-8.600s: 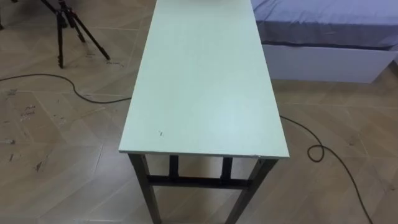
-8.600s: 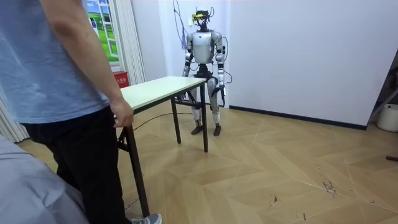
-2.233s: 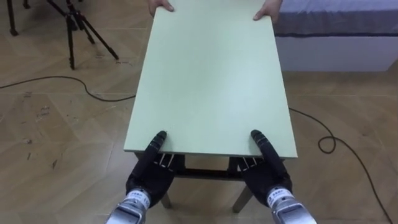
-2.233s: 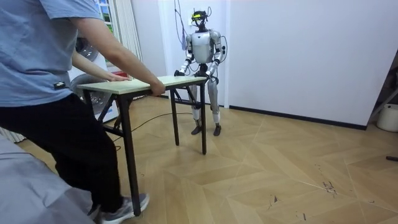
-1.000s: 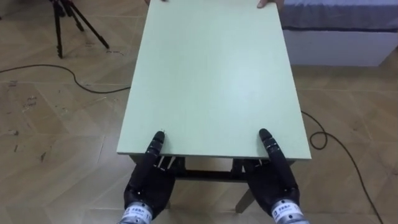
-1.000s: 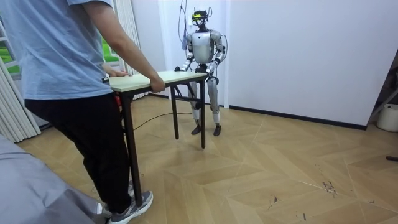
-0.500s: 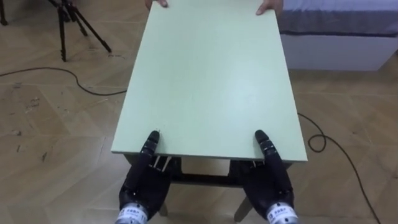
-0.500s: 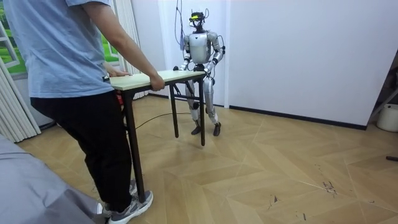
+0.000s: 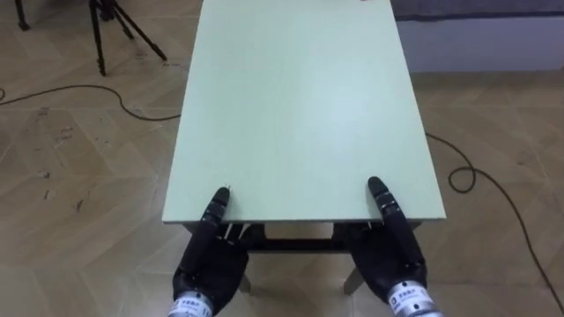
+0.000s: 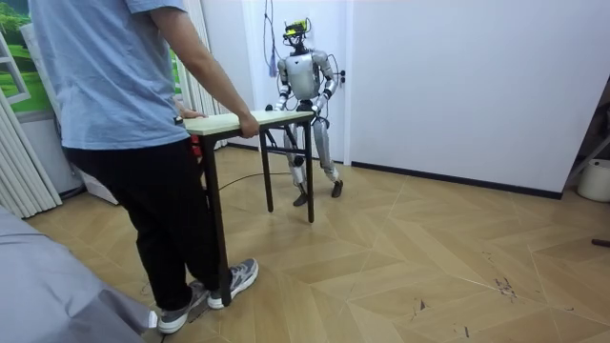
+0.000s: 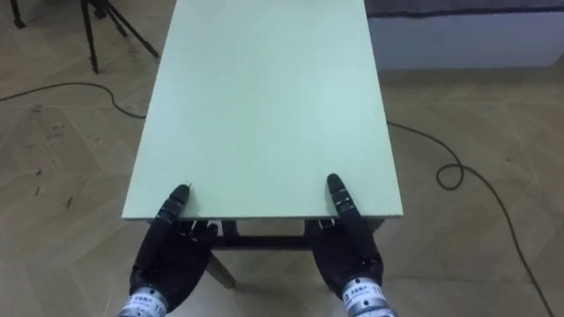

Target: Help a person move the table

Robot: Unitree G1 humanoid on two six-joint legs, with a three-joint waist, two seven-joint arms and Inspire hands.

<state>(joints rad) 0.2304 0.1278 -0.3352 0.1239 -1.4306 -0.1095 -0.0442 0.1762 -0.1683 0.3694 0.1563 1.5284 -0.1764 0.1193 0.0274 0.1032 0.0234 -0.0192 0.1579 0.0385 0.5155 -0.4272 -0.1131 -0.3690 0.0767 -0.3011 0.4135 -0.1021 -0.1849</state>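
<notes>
A long pale-green table on dark legs stretches away from me. My left hand and right hand grip its near short edge at the two corners. Each thumb lies on top, with the fingers curled beneath the board. In the room view a person in a blue shirt holds the far end of the table with both hands. I stand at the other end, close to the white wall. The tabletop stays level between us.
A black tripod stands on the wooden floor at the far left, and a dark cable runs past it. A low bed lies at the far right with another looped cable before it. In the room view, curtains hang behind the person.
The person has stepped forward toward the room view's right, moving the table along. I step backward ahead of it, both hands still gripping. The person's hands have slipped past the eye view's top edge.
</notes>
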